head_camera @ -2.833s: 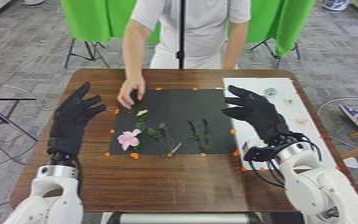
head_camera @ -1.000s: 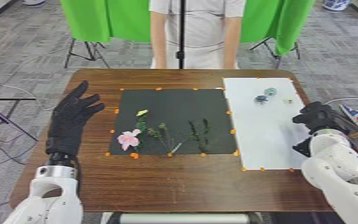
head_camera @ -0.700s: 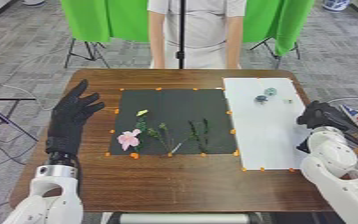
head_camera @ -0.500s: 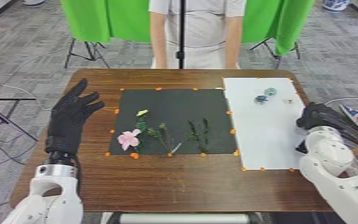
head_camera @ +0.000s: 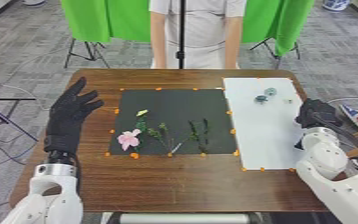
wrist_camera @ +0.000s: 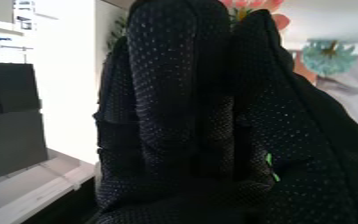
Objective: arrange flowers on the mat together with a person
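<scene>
Shifting right hand point(head_camera: 318, 113) outward from beside black mat point(head_camera: 171, 107) to outer edge of white board point(head_camera: 264, 135), without revealing its grip; holding left hand point(head_camera: 66, 117) relaxed, open. Already showing pink flower point(head_camera: 129, 138) and green sprigs point(head_camera: 205, 134) on mat, seemingly midway, leaving blue-green blooms point(head_camera: 270, 91) on board.

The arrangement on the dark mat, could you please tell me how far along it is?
It looks partly done: a pink flower, a yellow bloom and green sprigs lie on the dark mat. I cannot tell whether the right hand, near the white sheet, holds anything. The blue-green bloom and dark blue bloom on that sheet are probably left to place.
</scene>
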`<state>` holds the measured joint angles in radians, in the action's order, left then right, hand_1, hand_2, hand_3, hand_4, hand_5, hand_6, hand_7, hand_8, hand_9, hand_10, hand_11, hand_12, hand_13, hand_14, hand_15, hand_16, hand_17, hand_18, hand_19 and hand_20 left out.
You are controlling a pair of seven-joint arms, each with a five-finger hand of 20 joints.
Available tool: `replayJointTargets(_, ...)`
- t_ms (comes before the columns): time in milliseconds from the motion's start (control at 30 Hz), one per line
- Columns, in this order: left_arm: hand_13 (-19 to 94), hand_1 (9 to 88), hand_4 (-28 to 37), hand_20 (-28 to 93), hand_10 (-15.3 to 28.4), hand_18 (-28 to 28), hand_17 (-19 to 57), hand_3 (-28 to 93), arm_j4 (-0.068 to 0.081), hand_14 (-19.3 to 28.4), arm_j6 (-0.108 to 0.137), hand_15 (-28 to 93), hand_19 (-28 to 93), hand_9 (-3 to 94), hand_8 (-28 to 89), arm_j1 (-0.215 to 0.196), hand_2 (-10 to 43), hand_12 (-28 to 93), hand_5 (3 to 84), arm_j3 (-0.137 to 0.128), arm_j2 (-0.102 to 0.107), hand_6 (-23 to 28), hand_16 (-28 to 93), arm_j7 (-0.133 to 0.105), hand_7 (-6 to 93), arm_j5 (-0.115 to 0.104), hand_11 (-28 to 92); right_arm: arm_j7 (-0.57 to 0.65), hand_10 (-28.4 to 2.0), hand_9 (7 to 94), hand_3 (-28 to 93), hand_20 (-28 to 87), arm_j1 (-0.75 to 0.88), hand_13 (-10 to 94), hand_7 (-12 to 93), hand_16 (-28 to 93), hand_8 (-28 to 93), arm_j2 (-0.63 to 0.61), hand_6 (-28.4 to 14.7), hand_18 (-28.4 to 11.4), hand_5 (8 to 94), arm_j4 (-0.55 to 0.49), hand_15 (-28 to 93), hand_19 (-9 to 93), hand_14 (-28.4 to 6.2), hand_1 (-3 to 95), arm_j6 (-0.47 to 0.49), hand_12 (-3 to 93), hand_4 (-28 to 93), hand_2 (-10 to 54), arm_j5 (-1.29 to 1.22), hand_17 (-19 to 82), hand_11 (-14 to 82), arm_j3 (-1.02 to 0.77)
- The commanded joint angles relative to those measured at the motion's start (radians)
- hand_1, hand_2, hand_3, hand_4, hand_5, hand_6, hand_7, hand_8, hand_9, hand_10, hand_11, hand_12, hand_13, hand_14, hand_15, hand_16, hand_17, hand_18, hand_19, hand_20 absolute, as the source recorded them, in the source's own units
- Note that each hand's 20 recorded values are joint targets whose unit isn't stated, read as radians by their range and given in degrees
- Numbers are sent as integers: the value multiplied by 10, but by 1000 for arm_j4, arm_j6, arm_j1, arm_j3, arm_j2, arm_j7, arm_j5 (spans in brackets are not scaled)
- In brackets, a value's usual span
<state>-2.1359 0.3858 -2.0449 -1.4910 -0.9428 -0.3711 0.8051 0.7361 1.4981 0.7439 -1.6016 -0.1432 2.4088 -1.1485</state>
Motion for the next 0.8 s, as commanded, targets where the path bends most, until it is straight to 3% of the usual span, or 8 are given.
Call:
replayJointTargets(33,287,231,-282,151,179,235,-86,800,6,258,14,505,462,382,-80,-25,63,93,351,-12,-2,50,-85,-7,95,-16,242,-73,-42,936,624,140,34,889,235,241,15,13,39,-129,823,-152,407,801,-25,608,-104,343,-282,-95,49,414,105,-11)
replayJointTargets(200,288,216,-282,151,179,236,-86,795,2,259,27,506,463,382,-80,-48,67,94,351,-24,-7,51,-85,-21,95,-27,243,-169,-41,937,633,142,-61,892,230,242,21,41,39,-128,827,-256,412,804,-24,605,-143,344,-283,-95,51,411,117,119)
replayJointTargets(300,289,214,-282,153,180,236,-85,796,0,259,30,506,466,384,-80,-53,67,95,352,-27,-5,51,-85,-43,96,-56,245,-228,-43,937,638,143,-141,891,228,245,22,87,38,-126,828,-288,414,806,-24,604,-133,345,-283,-95,35,408,123,210)
replayJointTargets(367,290,214,-283,154,181,236,-84,796,1,259,34,507,468,384,-80,-48,68,95,352,-24,-4,50,-85,-38,96,-45,245,-261,-44,937,641,145,-184,891,227,246,24,112,39,-126,828,-301,414,807,-24,604,-123,346,-283,-95,32,406,125,269)
replayJointTargets(567,290,214,-283,155,181,235,-82,799,1,261,25,509,469,384,-81,-40,67,95,352,-24,-9,51,-85,-19,97,-39,247,-346,-45,937,659,156,-263,873,235,265,33,214,37,-128,819,-280,433,808,-25,589,-74,373,-283,-95,32,385,120,392)
replayJointTargets(800,291,217,-283,156,181,236,-82,800,0,261,20,513,469,384,-81,-40,67,95,353,-31,-13,51,-86,-8,98,-32,248,-417,-38,937,659,201,-322,880,246,233,23,229,46,-149,816,-244,487,796,-24,579,2,361,-283,-95,68,374,179,523)
